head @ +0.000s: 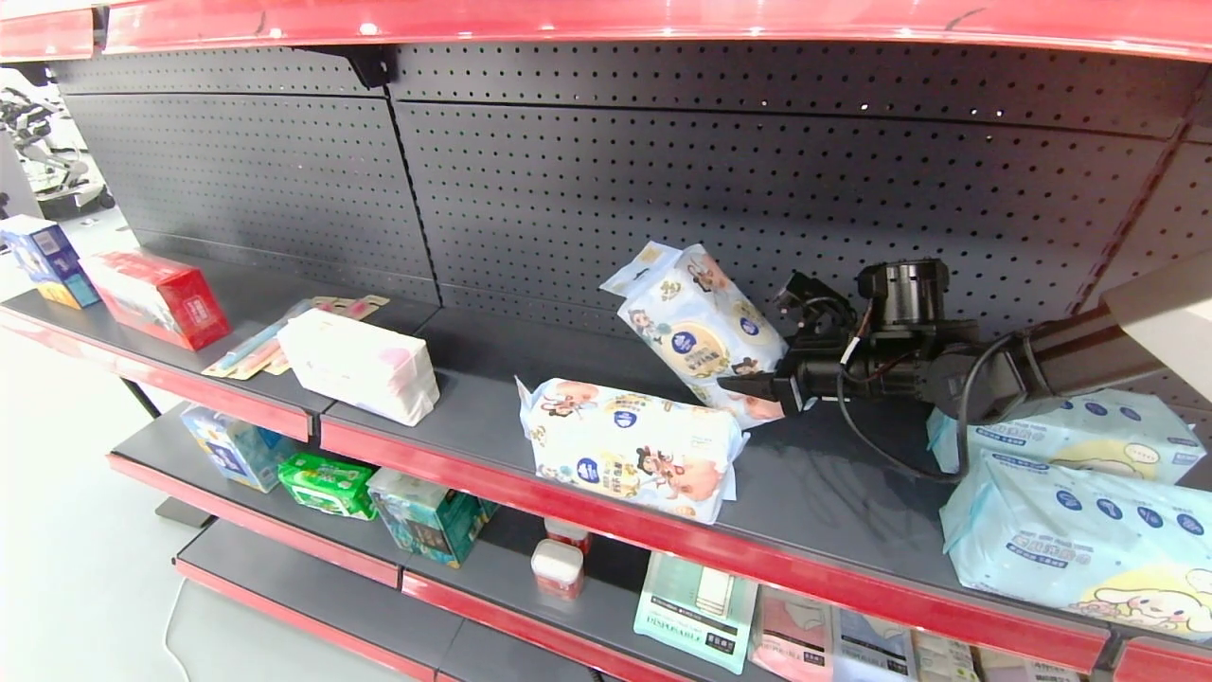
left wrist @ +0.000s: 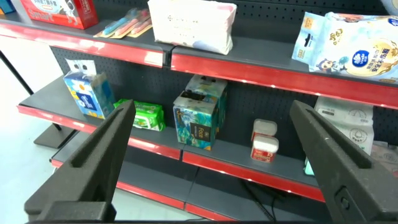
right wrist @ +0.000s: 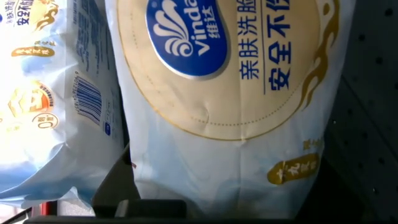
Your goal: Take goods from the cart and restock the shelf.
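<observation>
A cartoon-printed tissue pack (head: 696, 322) stands tilted on the upper shelf (head: 833, 493), its top close to the black pegboard. My right gripper (head: 757, 393) is shut on its lower end, with the arm coming in from the right. The right wrist view has this pack (right wrist: 236, 112) directly in front of the camera, with a dark finger (right wrist: 115, 190) against its edge. A second, matching pack (head: 630, 445) lies flat near the shelf's red front lip, beside the held one (right wrist: 43, 93). My left gripper (left wrist: 211, 112) is open and holds nothing, out in front of the lower shelves.
Two pale blue packs (head: 1070, 530) fill the shelf's right end. To the left lie a white pack (head: 360, 365), toothbrushes (head: 275, 341), a red box (head: 161, 294) and a blue box (head: 43, 256). The lower shelf holds a green pack (left wrist: 146, 115), a dark box (left wrist: 199, 112) and small jars (left wrist: 264, 142).
</observation>
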Controlling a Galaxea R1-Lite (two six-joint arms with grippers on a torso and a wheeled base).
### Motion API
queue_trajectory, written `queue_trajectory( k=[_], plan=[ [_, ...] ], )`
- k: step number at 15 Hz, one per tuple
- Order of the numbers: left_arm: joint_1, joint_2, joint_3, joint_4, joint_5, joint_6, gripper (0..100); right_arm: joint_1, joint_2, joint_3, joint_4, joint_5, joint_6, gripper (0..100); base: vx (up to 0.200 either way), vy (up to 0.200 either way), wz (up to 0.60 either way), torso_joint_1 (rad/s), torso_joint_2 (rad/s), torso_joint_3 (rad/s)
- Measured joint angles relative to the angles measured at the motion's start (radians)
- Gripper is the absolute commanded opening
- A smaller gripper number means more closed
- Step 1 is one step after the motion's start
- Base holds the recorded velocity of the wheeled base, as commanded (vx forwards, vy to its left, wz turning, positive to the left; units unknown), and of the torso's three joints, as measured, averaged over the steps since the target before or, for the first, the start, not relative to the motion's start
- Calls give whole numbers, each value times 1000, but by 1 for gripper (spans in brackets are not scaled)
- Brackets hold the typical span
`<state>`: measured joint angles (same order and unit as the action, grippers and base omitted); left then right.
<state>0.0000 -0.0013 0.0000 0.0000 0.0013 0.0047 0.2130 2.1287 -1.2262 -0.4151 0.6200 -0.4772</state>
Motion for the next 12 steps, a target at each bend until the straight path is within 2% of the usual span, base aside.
queue_trajectory(
  k=[1,2,10,12],
  plan=[
    [0,0,0,0,0,0,100,0,2,-3,0,0,-3,0,0,0,0,0,0,0],
    [0,0,0,0,0,0,100,0,3,-4,0,1,-5,100,0,0,0,0,0,0],
    [0,0,0,0,0,0,100,0,4,3,-4,-6,-8,100,0,0,0,0,0,0],
    [0,0,0,0,0,0,100,0,-4,13,-7,-42,-7,100,0,0,0,0,0,0]
  ],
)
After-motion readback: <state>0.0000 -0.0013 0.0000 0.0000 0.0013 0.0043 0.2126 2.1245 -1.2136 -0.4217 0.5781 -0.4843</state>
